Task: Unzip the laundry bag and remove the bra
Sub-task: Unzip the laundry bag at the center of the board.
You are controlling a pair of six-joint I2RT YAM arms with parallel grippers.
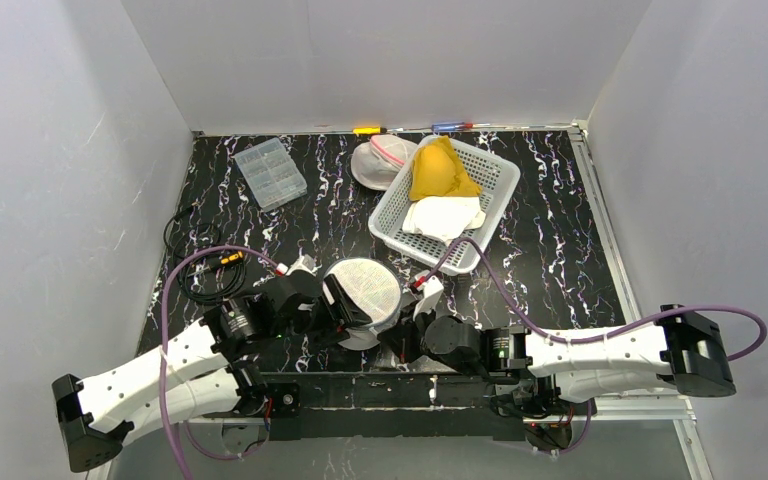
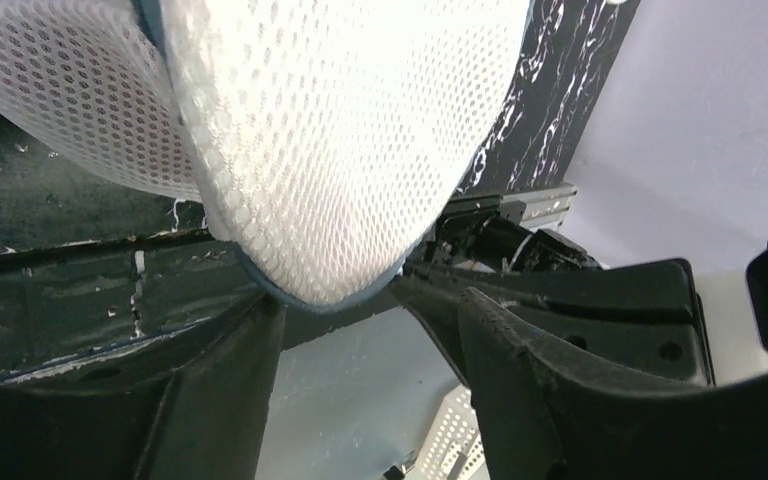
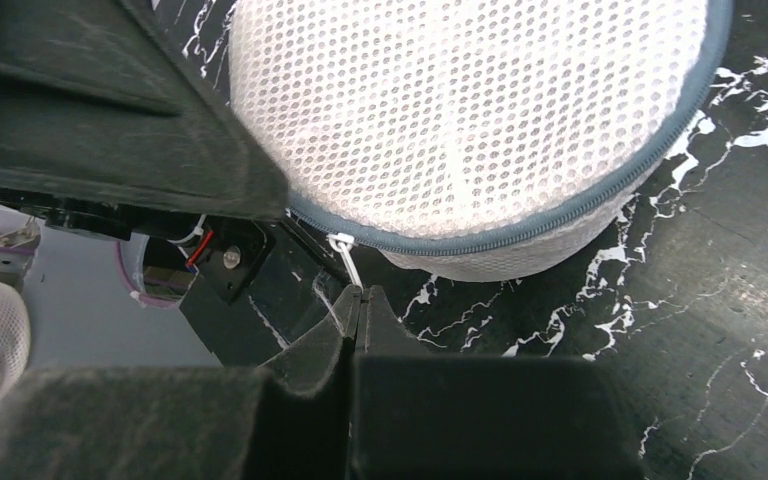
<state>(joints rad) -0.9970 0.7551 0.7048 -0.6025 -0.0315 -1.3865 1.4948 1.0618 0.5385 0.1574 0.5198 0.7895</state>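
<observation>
The laundry bag (image 1: 365, 288), a round white mesh pouch with a grey-blue zipper rim, sits tilted at the table's near edge between both arms. My left gripper (image 1: 338, 312) is at its left side. In the left wrist view its jaws stand wide apart, and the bag's rounded rim (image 2: 320, 285) rests between the fingertips (image 2: 250, 330). My right gripper (image 3: 360, 290) is at the bag's (image 3: 460, 120) near right edge, shut on the white zipper pull (image 3: 343, 258). The zipper (image 3: 520, 238) runs closed to the right of it. The bra is hidden.
A white slotted basket (image 1: 488, 215) at the back right holds a yellow cloth (image 1: 440, 172) and a white one (image 1: 445, 215). Beside it lies a second mesh pouch (image 1: 380, 160). A clear compartment box (image 1: 270, 172) is at the back left, and black cables (image 1: 200, 260) lie at the left.
</observation>
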